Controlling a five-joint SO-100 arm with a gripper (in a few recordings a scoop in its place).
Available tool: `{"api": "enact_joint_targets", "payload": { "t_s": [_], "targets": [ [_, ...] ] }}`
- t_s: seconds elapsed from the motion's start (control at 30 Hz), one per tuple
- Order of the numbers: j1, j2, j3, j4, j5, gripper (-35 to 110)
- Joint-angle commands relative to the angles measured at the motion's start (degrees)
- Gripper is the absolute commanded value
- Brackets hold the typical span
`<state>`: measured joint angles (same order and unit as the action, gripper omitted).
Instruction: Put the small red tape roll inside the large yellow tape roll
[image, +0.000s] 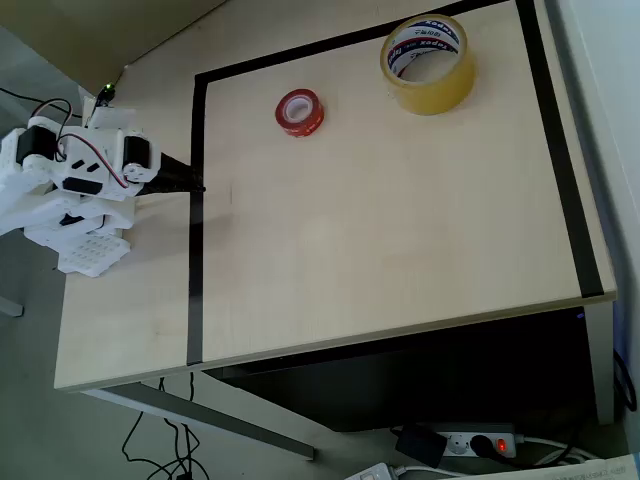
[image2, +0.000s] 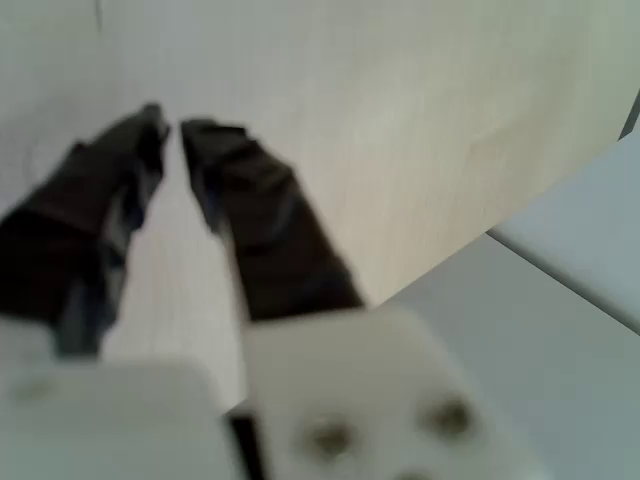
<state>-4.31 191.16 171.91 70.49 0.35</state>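
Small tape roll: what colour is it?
Bright red, clearest in the overhead view.

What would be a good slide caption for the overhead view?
White robot arm waits at the table's left edge, while a small red tape roll lies apart from a large yellow tape roll.

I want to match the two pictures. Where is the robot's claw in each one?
Overhead view: the gripper is at the left, on the black tape line.
Wrist view: the gripper is upper left, its tips nearly closed.
Shared landmark: the pale wooden table.
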Motion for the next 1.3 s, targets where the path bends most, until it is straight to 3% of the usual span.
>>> {"api": "enact_joint_targets", "payload": {
  "t_s": [0.0,0.3,0.5,0.73,0.97,1.1,1.27],
  "targets": [
    [-20.8,-0.1,6.8,0.5,0.7,0],
    [-19.9,-0.1,4.0,1.8,-2.1,0],
    [-11.4,-3.5,-9.3,3.5,-9.1,0],
    [-7.7,-38.4,-35.2,3.3,-11.6,0],
    [-4.7,-74.5,-66.7,15.6,-11.6,0],
    [-5.8,-83.7,-76.6,18.6,-23.6,5],
    [-9.5,-93.1,-85.8,22.2,-28.3,20]
  ]
}}
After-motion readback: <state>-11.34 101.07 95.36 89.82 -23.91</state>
